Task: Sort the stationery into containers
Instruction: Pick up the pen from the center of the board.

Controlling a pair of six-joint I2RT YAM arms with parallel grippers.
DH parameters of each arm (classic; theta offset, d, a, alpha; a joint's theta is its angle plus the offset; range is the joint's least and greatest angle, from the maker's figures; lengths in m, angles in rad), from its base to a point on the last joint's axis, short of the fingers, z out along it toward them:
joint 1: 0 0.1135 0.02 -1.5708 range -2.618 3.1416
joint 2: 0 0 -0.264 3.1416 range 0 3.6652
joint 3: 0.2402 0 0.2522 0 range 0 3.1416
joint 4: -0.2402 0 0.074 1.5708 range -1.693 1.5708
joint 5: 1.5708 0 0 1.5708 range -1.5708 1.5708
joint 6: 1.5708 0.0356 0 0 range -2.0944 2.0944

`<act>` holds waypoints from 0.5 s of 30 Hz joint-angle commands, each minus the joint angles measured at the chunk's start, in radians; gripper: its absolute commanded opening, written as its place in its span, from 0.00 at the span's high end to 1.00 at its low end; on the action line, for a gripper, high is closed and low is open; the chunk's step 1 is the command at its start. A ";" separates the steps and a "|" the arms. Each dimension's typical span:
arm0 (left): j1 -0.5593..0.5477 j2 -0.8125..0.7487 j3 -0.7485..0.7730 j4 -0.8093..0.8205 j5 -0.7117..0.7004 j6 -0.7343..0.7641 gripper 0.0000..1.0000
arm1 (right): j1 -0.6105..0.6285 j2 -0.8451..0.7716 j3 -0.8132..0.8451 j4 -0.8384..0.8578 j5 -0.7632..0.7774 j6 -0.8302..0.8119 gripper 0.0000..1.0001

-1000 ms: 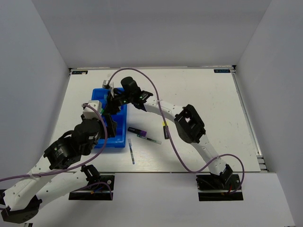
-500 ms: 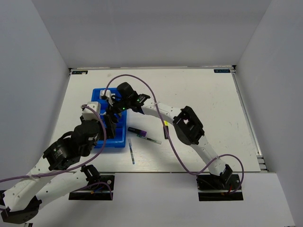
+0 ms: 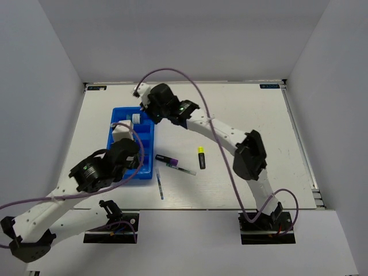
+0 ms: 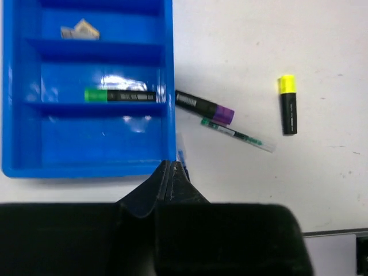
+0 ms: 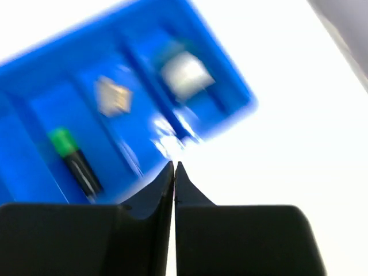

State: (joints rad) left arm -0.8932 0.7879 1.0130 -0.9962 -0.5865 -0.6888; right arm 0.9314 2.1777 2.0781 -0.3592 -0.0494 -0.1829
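The blue tray (image 3: 146, 138) lies left of centre. It holds a green-capped highlighter (image 4: 121, 95), a pale eraser (image 4: 80, 30) and a whitish round pot (image 5: 185, 75). On the table to its right lie a purple-tipped marker (image 3: 167, 160), a thin pen (image 3: 185, 170) and a yellow-capped highlighter (image 3: 201, 157). A second pen (image 3: 158, 183) lies by the tray's near right corner. My left gripper (image 4: 171, 164) is shut and empty, above that corner. My right gripper (image 5: 174, 167) is shut and empty, over the tray's far right edge.
White walls close in the table at the back and on both sides. Purple cables (image 3: 172, 77) loop over the right arm and round the left arm. The right wrist view is blurred by motion.
Both grippers have closed. The right arm has risen out of the tray toward its far end. The left arm has come down a little. The yellow highlighter now shows.
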 commanded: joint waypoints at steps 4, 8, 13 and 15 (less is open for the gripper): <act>0.029 0.238 0.081 -0.050 0.082 -0.295 0.79 | -0.152 -0.268 -0.265 -0.323 0.275 0.124 0.78; 0.089 0.376 0.117 -0.082 0.125 -0.560 0.54 | -0.270 -0.348 -0.354 -0.552 0.212 0.244 0.72; 0.088 0.529 0.131 0.011 0.100 -0.768 0.43 | -0.359 -0.532 -0.627 -0.511 0.060 0.290 0.64; 0.082 0.594 0.174 0.014 0.086 -0.810 0.41 | -0.376 -0.617 -0.741 -0.441 0.005 0.272 0.62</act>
State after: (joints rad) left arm -0.8070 1.3285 1.1229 -1.0241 -0.4782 -1.2995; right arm 0.5480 1.7134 1.4425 -0.8070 0.0654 0.0586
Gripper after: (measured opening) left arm 0.582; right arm 0.374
